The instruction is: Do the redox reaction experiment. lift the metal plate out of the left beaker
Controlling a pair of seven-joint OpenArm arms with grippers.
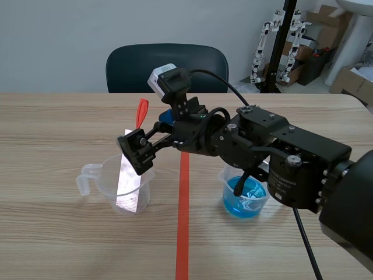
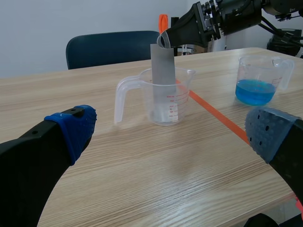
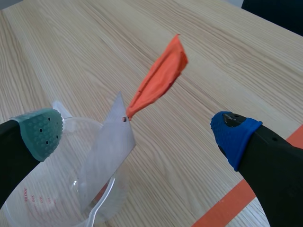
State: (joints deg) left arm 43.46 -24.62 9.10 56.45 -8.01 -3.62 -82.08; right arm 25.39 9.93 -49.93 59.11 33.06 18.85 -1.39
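Likely a lab: beakers [image 1: 108,188], cartons [image 1: 351,81]

My scene camera looks out from my middle, across the table [image 1: 52,122]. Left wrist looks low from well back, right wrist steeply down from close above; all share the left beaker [image 1: 104,182].

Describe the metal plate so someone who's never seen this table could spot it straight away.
On the wooden table, left of the orange-red tape line, stands a clear handled beaker. The metal plate is the flat silver strip standing tilted in it, an orange tag at its top corner; the other beaker holds only blue liquid.
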